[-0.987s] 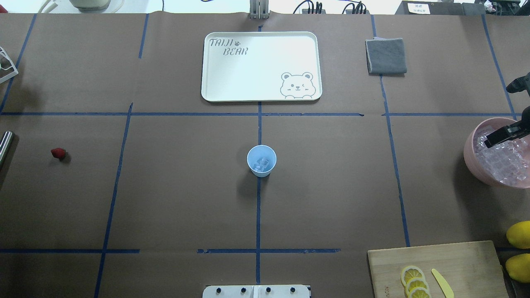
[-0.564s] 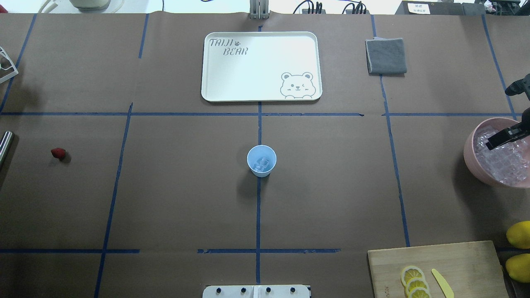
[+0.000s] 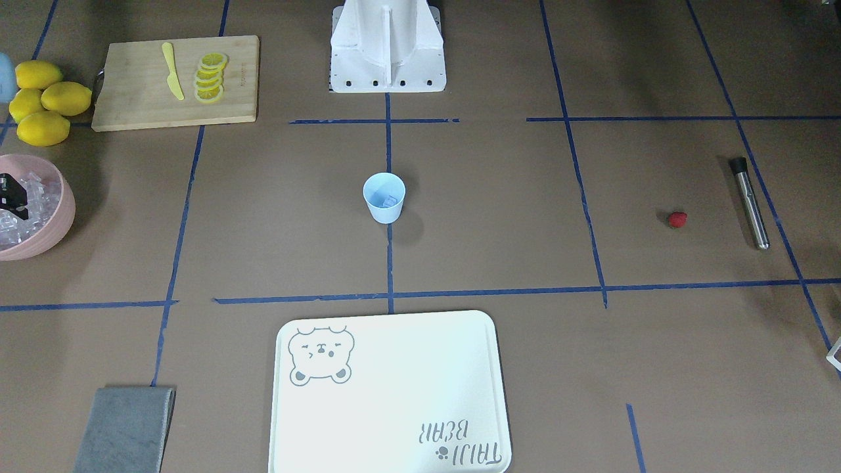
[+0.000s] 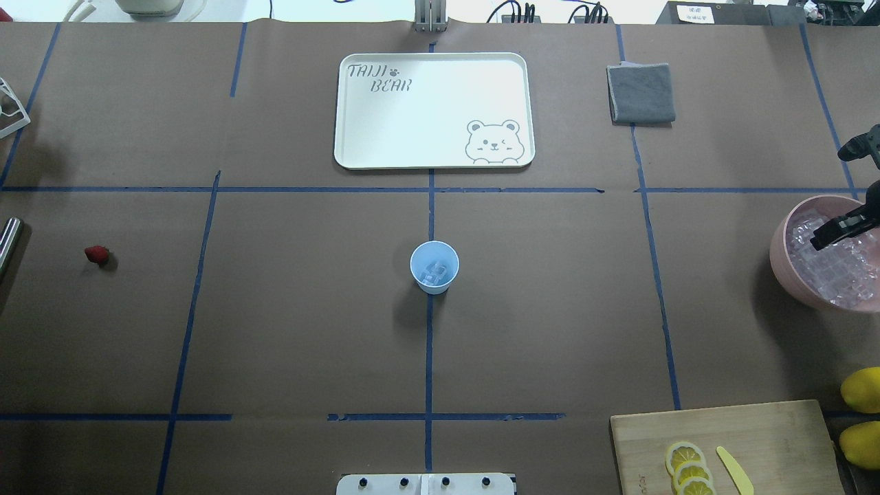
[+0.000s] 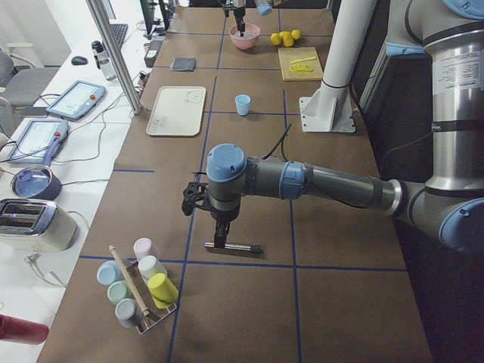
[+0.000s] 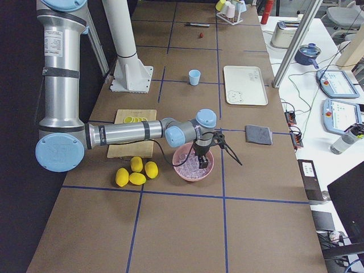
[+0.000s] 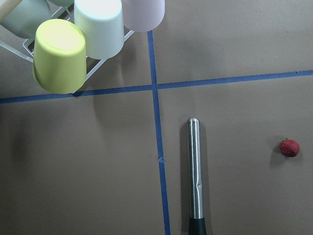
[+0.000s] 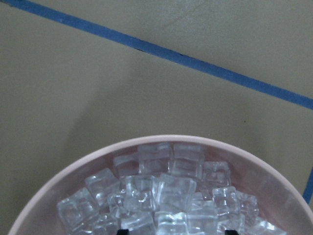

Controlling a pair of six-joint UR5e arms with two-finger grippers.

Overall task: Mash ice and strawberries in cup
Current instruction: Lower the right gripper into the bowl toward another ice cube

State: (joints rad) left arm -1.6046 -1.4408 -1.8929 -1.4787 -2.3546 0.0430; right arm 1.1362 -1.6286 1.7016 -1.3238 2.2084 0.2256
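The pale blue cup point(image 4: 434, 283) stands upright at the table's middle with a few ice cubes point(image 4: 434, 270) in it. A pink bowl point(image 4: 778, 254) at the right edge is heaped with more ice point(image 8: 161, 191). My right gripper point(image 8: 178, 230) hangs open over that bowl, its fingertips point(image 8: 122, 231) down among the cubes with ice between them. The red strawberry point(image 4: 97, 254) lies alone at the far left. My left gripper point(image 5: 219, 236) hovers high above a steel muddler point(image 7: 194, 166), near the strawberry point(image 7: 289, 147). I cannot tell whether the left gripper is open or shut.
A white bear tray point(image 4: 433, 62) and a grey cloth point(image 4: 641, 93) lie at the back. A wooden board point(image 4: 770, 433) with lemon slices and a yellow knife sits front right, beside whole lemons point(image 4: 863, 388). A rack of upturned cups point(image 7: 78, 39) stands at the far left.
The right gripper's finger has drifted slightly rightward over the pink bowl. Cup, strawberry and muddler have not moved.
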